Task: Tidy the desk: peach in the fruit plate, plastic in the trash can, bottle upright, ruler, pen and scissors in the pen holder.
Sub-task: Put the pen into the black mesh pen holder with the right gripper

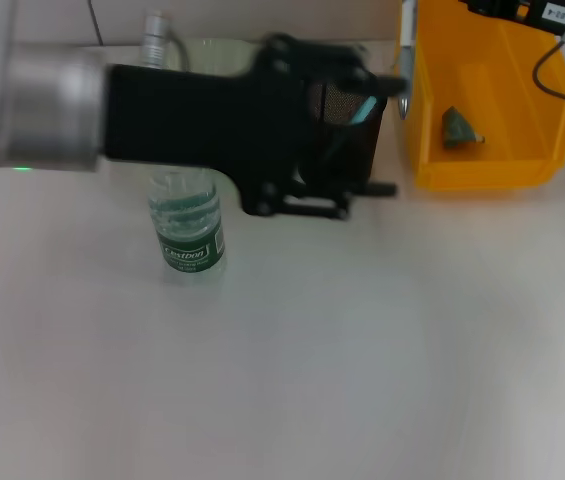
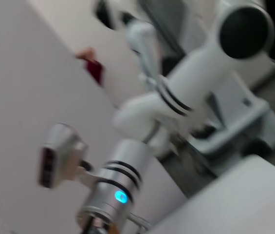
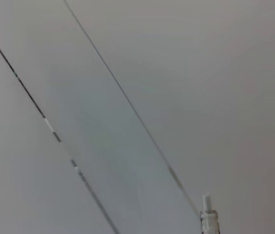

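The clear bottle (image 1: 190, 228) with a green label stands upright at centre left, its cap (image 1: 152, 38) showing behind my left arm. My left gripper (image 1: 312, 205) reaches in from the left and hangs over the black mesh pen holder (image 1: 347, 125), hiding most of it. A teal item (image 1: 363, 108) sticks up at the holder's rim. A crumpled greenish piece of plastic (image 1: 460, 128) lies in the yellow trash can (image 1: 482, 170). Seams of the wall behind cross the right wrist view. Peach and scissors are out of view; the fruit plate is partly in view behind my left arm.
A slim silver pen hangs from my right gripper, above the trash can's left wall. Black parts of my right arm (image 1: 522, 10) and a cable (image 1: 552, 80) hang over the bin's far right corner. The left wrist view shows the robot's body (image 2: 176, 102) and a silver arm segment (image 2: 120, 195).
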Tool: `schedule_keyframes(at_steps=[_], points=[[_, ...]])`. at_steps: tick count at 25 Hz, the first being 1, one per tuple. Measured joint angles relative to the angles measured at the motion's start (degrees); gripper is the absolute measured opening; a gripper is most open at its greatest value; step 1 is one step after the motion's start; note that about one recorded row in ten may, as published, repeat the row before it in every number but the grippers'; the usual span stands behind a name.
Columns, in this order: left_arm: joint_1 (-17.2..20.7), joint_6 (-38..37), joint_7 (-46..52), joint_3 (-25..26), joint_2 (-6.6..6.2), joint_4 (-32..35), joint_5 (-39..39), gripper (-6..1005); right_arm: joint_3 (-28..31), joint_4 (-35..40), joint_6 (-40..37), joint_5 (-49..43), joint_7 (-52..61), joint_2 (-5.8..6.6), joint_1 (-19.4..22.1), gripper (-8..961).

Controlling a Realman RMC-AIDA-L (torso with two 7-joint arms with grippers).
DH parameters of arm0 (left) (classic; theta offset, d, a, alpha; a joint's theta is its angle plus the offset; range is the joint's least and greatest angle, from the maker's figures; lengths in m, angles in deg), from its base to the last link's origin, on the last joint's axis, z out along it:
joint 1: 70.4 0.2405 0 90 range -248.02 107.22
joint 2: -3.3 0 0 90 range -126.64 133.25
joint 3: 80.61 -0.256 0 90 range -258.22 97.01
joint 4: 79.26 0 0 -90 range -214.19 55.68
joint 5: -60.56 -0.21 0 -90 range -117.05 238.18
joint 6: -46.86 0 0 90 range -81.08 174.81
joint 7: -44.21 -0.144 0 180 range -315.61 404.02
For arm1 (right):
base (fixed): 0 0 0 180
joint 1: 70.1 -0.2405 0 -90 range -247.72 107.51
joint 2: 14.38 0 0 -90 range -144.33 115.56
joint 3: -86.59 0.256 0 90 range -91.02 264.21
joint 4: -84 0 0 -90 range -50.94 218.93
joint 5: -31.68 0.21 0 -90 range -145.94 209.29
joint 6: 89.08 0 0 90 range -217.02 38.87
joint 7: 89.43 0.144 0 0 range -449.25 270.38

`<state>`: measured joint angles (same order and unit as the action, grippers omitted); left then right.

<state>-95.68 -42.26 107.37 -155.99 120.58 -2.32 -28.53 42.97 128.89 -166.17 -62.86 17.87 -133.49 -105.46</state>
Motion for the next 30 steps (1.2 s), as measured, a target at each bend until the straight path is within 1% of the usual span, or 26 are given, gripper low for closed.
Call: schedule_keyframes(at_steps=[2,3,4,5,6,7,8,10,11,12,15,16,17,21,23,30], points=[[0.82,-3.89,-2.04,7.05,0.97,-4.53,2.17,664,-0.29,-0.76,1.46,0.91,-2.95,-0.06,-0.64,126],[0.82,-3.89,-2.04,7.05,0.97,-4.53,2.17,664,-0.42,-1.67,1.95,1.89,-5.26,-0.08,-1.13,126],[1.22,-5.76,-3.09,10.83,1.1,-7.48,3.43,665,-0.48,-2.21,2.15,2.52,-6.53,-0.08,-1.44,126],[1.54,-7.63,-3.98,14.28,1.07,-10.56,4.68,665,-0.47,-3.0,2.42,3.45,-8.53,-0.08,-1.79,126],[1.79,-9.85,-4.95,18.8,0.86,-14.53,5.74,665,-0.5,-3.75,2.6,4.39,-10.71,-0.08,-2.15,126],[1.79,-9.85,-4.95,18.8,0.86,-14.53,5.74,665,-0.48,-4.42,2.93,5.32,-12.9,-0.09,-2.4,126],[2.52,-12.97,-6.55,26.72,0.54,-20.89,5.9,664,-0.48,-5.55,3.08,6.72,-15.53,-0.13,-2.79,126],[3.44,-13.55,-7.49,29.53,0.22,-24.02,5.75,664,-0.5,-8.85,3.21,10.11,-21.74,-0.21,-3.92,126],[4.27,-13.69,-8.47,31.06,-0.1,-26.19,5.67,664,-0.5,-12.87,3.22,12.83,-27.58,-0.21,-5.24,126],[4.9,-13.58,-9.23,31.68,-0.29,-27.86,5.65,664,-0.5,-12.87,3.22,12.83,-27.58,-0.21,-5.24,126],[6.92,-13.14,-11.89,33.45,-1.34,-33.99,5.66,663,-0.5,-18.01,4.36,14.61,-33.6,-0.24,-7.24,126],[7.41,-13.1,-12.43,33.79,-1.79,-35.98,5.67,663,-0.5,-20.76,5.42,14.91,-36.74,-0.33,-8.52,126],[7.88,-13.03,-13.03,34.08,-2.4,-38.33,5.7,663,-0.5,-20.76,5.42,14.91,-36.74,-0.33,-8.52,126],[8.96,-12.71,-14.34,34.33,-3.57,-44.28,5.76,663,-0.5,-25.99,7.35,15.92,-45.43,-0.62,-10.46,126],[9.49,-12.16,-14.51,34.28,-3.55,-45.22,5.28,663,-0.49,-26.44,7.61,16.01,-45.94,-0.62,-10.47,126],[11.02,-10.2,-14.64,34.39,-2.36,-46.0,-0.1,664,-0.48,-29.17,10.43,16.06,-50.82,-0.59,-9.82,126]])
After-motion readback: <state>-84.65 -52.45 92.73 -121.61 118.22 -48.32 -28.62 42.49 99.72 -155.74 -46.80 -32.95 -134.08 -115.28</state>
